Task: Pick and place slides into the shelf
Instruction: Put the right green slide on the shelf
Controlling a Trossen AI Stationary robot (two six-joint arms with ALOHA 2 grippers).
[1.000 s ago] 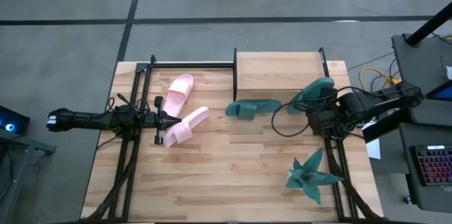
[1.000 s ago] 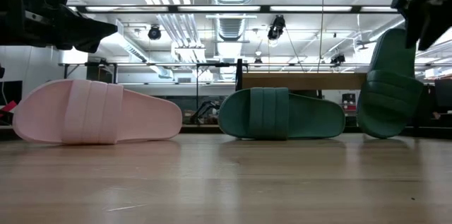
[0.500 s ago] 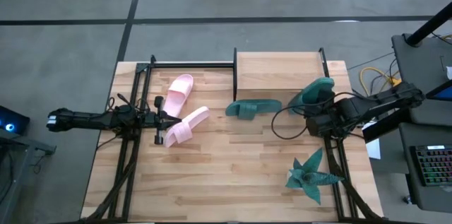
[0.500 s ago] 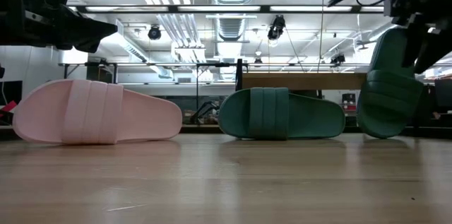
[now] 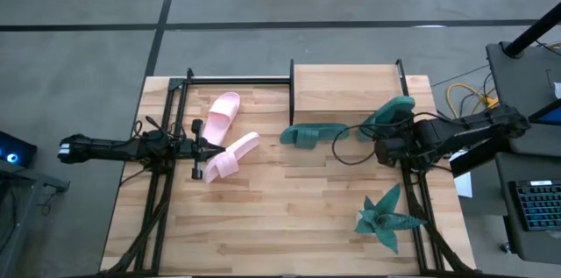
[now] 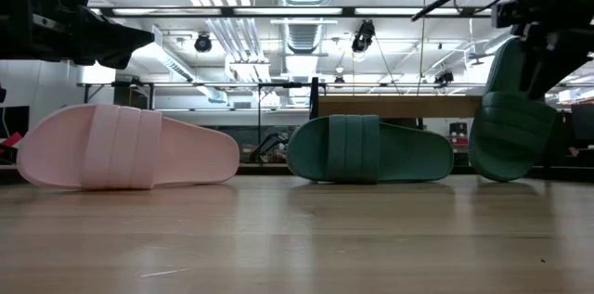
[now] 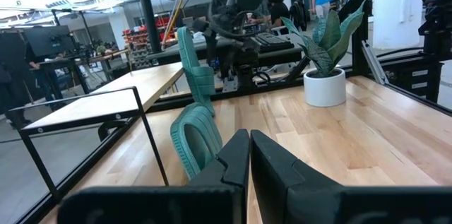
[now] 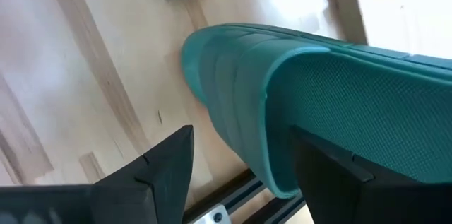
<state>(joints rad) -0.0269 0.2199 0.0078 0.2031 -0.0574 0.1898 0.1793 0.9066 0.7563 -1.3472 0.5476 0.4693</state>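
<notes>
The right tool point(image 5: 383, 144) stands wide, its fingers straddling the propped teal slide point(image 5: 390, 113), which leans up against the shelf point(image 5: 344, 91) edge. That slide's long axis tilts up toward the board just beyond it. The second teal slide point(image 5: 314, 133) stands on its side edge on the tabletop point(image 5: 280, 225) beside the shelf. Farther off, the left tool point(image 5: 198, 144), closed and empty, waits by the pink slides point(image 5: 230, 157).
</notes>
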